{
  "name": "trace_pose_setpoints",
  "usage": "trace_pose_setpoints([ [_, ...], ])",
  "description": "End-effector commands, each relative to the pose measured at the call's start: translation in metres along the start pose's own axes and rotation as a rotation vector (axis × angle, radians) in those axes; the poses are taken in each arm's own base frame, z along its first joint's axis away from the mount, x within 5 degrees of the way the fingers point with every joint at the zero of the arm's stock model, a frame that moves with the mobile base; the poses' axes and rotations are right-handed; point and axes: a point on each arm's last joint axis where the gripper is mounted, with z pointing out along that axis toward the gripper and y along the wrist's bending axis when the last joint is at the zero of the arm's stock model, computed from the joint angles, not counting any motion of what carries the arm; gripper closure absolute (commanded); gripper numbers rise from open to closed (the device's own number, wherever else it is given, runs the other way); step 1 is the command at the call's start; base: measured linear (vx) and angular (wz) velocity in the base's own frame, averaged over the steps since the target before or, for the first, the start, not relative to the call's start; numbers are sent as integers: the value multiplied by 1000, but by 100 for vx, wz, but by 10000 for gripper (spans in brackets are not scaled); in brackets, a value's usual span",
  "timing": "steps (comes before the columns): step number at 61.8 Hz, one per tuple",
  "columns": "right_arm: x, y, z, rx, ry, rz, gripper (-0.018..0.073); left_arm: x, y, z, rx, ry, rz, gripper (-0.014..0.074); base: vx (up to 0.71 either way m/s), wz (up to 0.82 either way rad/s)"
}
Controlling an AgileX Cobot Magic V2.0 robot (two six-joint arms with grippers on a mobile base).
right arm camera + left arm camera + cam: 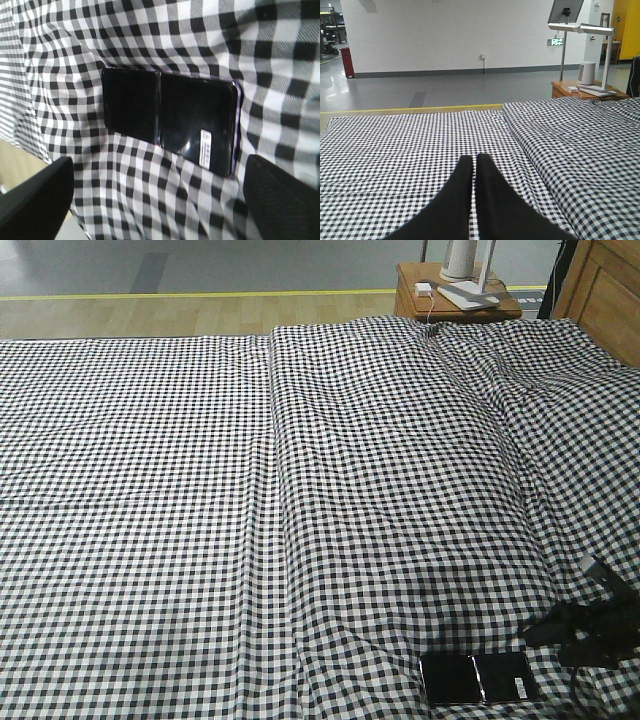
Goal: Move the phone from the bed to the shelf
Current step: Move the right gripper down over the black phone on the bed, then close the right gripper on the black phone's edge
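The phone [477,678] is a glossy black rectangle with a line across its middle and a small white sticker. It lies flat on the bed's [300,490] black-and-white check cloth, near the front right corner. My right gripper [572,628] hovers just right of it. In the right wrist view the phone [170,120] sits just beyond my right gripper [160,200], whose fingers [35,200] stand wide open with only cloth between them. My left gripper [473,161] is shut and empty above the bed [395,150]. The shelf is out of view.
An orange-brown nightstand [455,295] with a white lamp and a charger stands beyond the bed's far right corner. It also appears in the left wrist view, nightstand [572,90]. A wooden headboard [605,290] rises at the right. Grey floor lies beyond the bed.
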Motion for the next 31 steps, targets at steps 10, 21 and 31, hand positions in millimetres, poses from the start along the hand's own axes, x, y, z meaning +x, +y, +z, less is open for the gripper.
trace_pose_setpoints([
  [10, -18, 2, -9, -74, -32, -35, -70, -15, 0, -2, 3, -104, -19, 595, 0, 0],
  [21, -17, -6, 2, -107, -35, -36, -55, -15, 0, -2, 3, -104, -19, 595, 0, 0],
  [31, -17, -14, 12, -138, -18, -27, -49, -15, 0, -2, 3, -104, -19, 595, 0, 0],
])
